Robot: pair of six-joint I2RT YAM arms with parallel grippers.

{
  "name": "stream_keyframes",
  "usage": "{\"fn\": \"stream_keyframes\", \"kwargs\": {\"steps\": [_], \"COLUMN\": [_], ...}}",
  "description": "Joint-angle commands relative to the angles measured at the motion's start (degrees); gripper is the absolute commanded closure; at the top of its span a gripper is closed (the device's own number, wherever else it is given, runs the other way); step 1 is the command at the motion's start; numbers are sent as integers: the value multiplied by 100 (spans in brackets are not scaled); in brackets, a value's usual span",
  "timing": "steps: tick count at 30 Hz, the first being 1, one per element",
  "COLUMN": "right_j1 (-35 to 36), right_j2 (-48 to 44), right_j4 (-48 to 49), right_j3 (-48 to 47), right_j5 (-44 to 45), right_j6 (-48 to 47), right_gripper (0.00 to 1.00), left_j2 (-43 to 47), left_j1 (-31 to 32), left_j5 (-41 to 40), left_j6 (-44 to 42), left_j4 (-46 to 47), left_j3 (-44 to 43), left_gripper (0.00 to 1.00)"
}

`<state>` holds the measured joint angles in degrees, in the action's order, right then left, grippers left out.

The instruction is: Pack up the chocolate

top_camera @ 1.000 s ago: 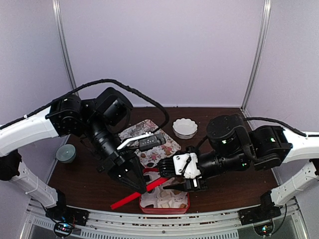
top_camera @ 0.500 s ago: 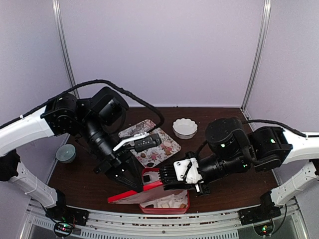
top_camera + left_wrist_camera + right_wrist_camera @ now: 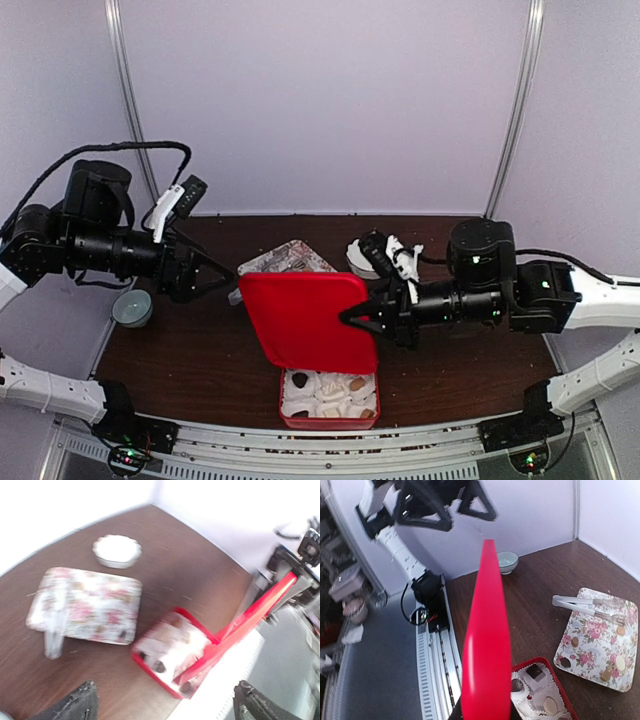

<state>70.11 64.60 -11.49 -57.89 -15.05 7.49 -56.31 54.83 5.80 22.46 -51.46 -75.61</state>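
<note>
Dark wooden table (image 3: 180, 350) carries the red box (image 3: 330, 424) at its near edge, chocolate (image 3: 352, 384) inside. To close it well, the lid (image 3: 305, 320) should be levelled, squared over the box, then lowered flat. Clamped on the lid's edge is the right end effector (image 3: 352, 318); the left end effector (image 3: 222, 272) gapes wide, empty.

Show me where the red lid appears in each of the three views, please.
Top external: red lid in the centre, seen flat, held by the right claw.
Left wrist: lid at right, edge-on, slanted.
Right wrist: lid in the centre, edge-on, upright.
Shared landmark: flowered tray.
</note>
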Motion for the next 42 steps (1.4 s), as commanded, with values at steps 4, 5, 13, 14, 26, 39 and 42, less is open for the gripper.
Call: {"fn": "stream_keyframes", "kwargs": {"steps": [4, 5, 13, 14, 26, 39, 42], "right_j1": [-1142, -1250, -1424, -1429, -1312, -1667, -1743], "right_j2": [80, 151, 831, 943, 1572, 1578, 1574], "right_j4": [2256, 2470, 3939, 4188, 4155, 3847, 3787], "right_j3": [758, 858, 1675, 1776, 2227, 2497, 2570], "right_j5": [-355, -460, -1662, -1810, -2422, -2743, -2802], "right_j6": [3856, 4234, 6513, 6700, 6855, 6544, 6480], "right_gripper": [96, 96, 96, 96, 93, 92, 92], "left_j2": [504, 521, 244, 251, -2, -944, -1393], "left_j1": [-95, -95, -95, -95, -1, 195, 320], "left_j5": [-1965, -1958, -1195, -1012, -80, 700, 844], "left_j6": [1694, 1757, 1781, 1784, 2343, 2624, 2540], "left_j4": [893, 928, 764, 906, 1786, 3210, 3413], "left_j3": [1062, 1209, 1678, 1826, 3169, 3883, 3740], "left_gripper": [2, 2, 2, 2, 18, 31, 37]}}
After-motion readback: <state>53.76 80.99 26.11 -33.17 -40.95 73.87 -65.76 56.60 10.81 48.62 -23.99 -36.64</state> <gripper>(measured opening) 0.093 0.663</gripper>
